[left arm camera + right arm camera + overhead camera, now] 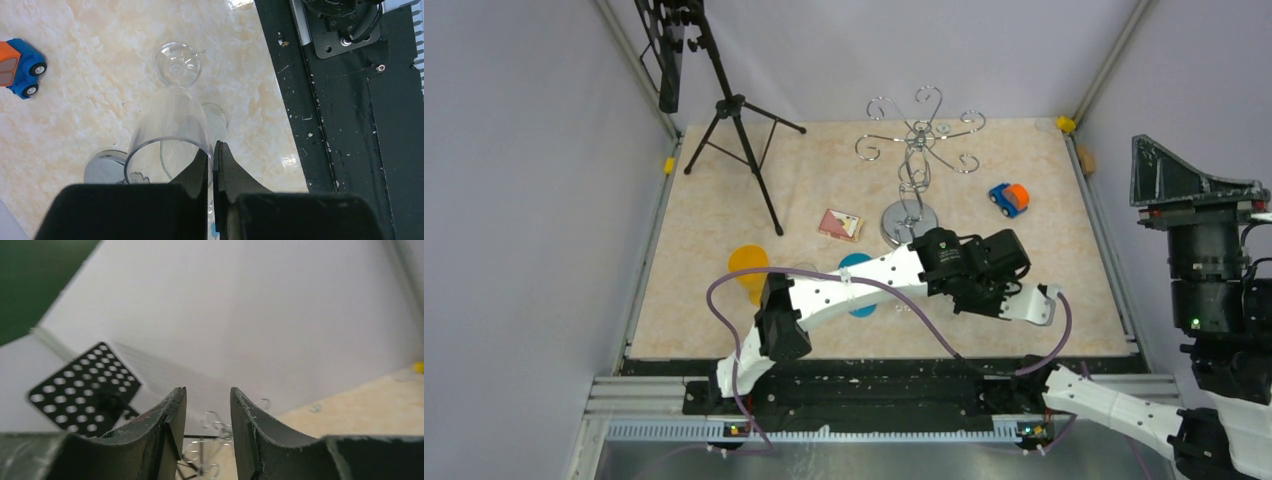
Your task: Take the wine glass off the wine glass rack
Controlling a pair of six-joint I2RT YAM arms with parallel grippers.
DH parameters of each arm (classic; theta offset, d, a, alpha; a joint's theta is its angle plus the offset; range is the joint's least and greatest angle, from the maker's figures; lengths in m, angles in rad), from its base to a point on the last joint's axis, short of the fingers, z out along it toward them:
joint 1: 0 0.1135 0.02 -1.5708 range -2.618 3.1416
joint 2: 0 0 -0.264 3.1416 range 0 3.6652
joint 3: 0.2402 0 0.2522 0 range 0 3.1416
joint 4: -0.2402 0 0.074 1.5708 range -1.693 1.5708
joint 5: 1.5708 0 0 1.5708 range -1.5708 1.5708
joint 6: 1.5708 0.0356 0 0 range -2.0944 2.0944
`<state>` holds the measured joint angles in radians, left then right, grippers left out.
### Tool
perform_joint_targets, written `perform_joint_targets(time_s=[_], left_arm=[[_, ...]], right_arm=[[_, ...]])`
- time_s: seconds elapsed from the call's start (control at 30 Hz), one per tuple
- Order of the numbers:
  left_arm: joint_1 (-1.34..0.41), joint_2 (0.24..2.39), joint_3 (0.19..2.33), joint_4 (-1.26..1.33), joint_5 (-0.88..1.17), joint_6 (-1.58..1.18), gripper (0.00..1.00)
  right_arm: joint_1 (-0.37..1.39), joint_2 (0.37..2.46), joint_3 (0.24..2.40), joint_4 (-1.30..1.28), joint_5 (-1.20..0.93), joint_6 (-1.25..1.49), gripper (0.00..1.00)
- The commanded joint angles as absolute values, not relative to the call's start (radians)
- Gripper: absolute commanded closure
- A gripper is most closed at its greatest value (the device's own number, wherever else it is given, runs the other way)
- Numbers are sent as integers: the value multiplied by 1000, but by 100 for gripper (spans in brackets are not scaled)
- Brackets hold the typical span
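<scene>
Left tool [213, 148] clenched on wine glass [170, 117] rim, stem and foot beyond its tips; right tool [207, 391] parted, empty.

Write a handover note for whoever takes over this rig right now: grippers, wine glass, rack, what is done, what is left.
Left gripper: shut on the wine glass, pinching its rim, with the foot pointing away from the wrist camera.
Right gripper: open and empty, aimed at the far wall, raised high on the right side.
Wine glass rack: upright at the far centre of the table, with no glass visible on its arms.
Done: the glass is off the rack and held over the table near the rack's base.
Left: probably pass it to the right gripper and release. I cannot tell whether its foot touches the table.
</scene>
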<state>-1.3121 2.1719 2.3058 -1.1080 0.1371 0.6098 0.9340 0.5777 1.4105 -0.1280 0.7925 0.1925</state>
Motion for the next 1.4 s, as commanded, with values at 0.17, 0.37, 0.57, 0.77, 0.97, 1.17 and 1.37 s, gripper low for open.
perform_joint_targets(time_s=[0.17, 0.37, 0.57, 0.77, 0.97, 1.17, 1.37], left_arm=[[-1318, 2086, 2211, -1115, 97, 708, 100], [-1318, 1953, 1994, -967, 74, 818, 100], [-1319, 1847, 1851, -856, 101, 915, 100], [-1321, 1783, 1775, -797, 153, 978, 100], [-1327, 1733, 1715, -748, 183, 1027, 100], [-1328, 1696, 1666, -704, 205, 1064, 100], [-1328, 1693, 1666, -708, 228, 1076, 100]], right_arm=[[942, 937, 1939, -1253, 1080, 506, 59], [943, 1064, 2036, -1489, 913, 590, 57], [920, 1057, 1908, -1488, 779, 660, 55], [787, 1084, 1761, -1463, 500, 599, 55], [735, 1048, 1599, -1357, 233, 539, 55], [733, 1044, 1526, -1340, 105, 505, 59], [733, 1048, 1471, -1365, 32, 444, 62]])
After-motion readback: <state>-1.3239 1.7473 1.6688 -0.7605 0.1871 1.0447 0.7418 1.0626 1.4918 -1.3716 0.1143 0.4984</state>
